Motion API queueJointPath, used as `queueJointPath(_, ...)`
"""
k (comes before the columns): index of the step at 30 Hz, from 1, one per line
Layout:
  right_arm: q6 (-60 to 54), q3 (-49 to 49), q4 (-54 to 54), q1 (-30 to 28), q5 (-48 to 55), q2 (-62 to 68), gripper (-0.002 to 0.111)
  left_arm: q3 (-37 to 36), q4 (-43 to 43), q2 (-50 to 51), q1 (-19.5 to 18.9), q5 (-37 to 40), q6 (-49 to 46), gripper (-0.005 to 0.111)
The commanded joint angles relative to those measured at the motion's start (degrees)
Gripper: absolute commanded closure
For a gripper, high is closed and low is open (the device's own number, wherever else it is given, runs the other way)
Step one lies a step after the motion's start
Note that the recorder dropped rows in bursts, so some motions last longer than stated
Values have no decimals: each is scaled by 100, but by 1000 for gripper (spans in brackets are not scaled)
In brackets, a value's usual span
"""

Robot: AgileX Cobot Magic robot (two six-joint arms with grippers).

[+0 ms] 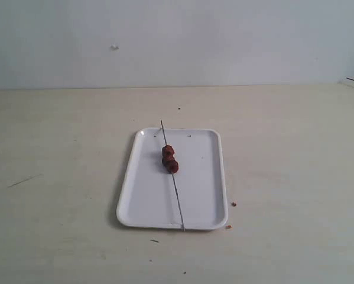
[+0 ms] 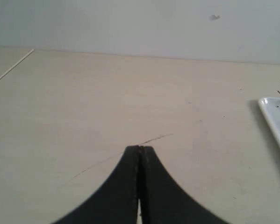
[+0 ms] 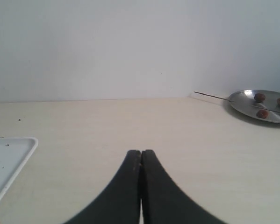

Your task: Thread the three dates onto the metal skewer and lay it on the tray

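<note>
Exterior looks down, wrist views low, sharing tray (image 1: 147,195)

Left claw (image 2: 140,148) and right claw (image 3: 141,152) were matte black; fingers (image 2: 116,186) smooth, curved, flaring wide toward the base.

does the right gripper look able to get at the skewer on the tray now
Probably yes: the skewer lies across the tray, nothing on it but the dates, and the right wrist view shows only table between the right gripper and the tray. Its jaws are shut.
</note>
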State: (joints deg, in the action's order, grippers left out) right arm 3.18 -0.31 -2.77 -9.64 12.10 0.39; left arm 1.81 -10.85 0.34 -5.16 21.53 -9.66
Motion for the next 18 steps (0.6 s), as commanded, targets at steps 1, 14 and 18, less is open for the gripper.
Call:
queueJointPath(1,-10,31,-7,-38,-24,-39,108,-25,-34,-34,-21,-36,-19,107)
queueJointPath(14,-10,31,-7,-38,-24,-39,108,-25,-34,-34,-21,-36,-19,107)
queueJointPath(18,-10,31,-7,-38,22,-39,108,-25,-34,-34,-21,-36,-19,107)
